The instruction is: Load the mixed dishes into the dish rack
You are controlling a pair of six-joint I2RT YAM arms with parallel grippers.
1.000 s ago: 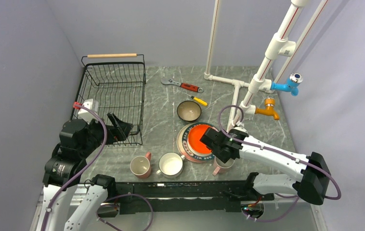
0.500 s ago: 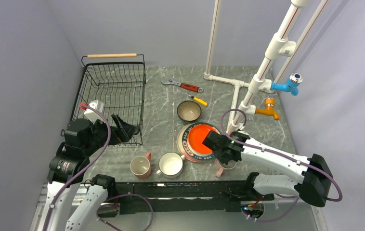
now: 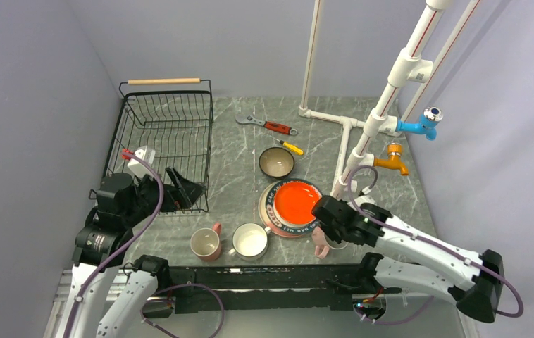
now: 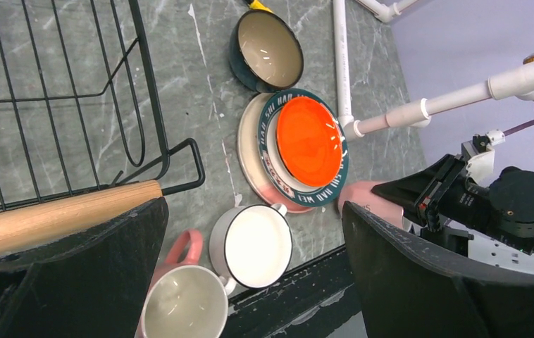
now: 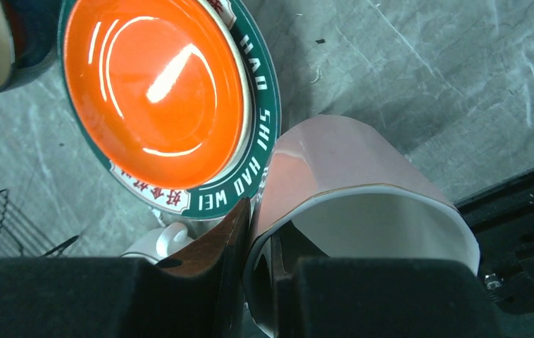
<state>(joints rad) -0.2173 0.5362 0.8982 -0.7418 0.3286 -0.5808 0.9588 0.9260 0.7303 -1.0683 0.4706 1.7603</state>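
My right gripper is shut on the rim of a pink mug, one finger inside and one outside. The mug is tilted beside the lettered-rim plate. The orange-red plate lies on that plate. The teal bowl sits behind them. A white mug and a second pink mug stand near the front edge. My left gripper is open and empty over the near end of the black wire dish rack; its wrist view shows both mugs below.
A red-handled wrench and a yellow-handled screwdriver lie at the back. A white pipe frame with a blue tap and an orange tap stands at the right. The rack's near wooden handle is under my left gripper.
My right gripper has shifted only slightly with the pink mug, still beside the orange plate. My left gripper has shifted slightly over the rack's near end.
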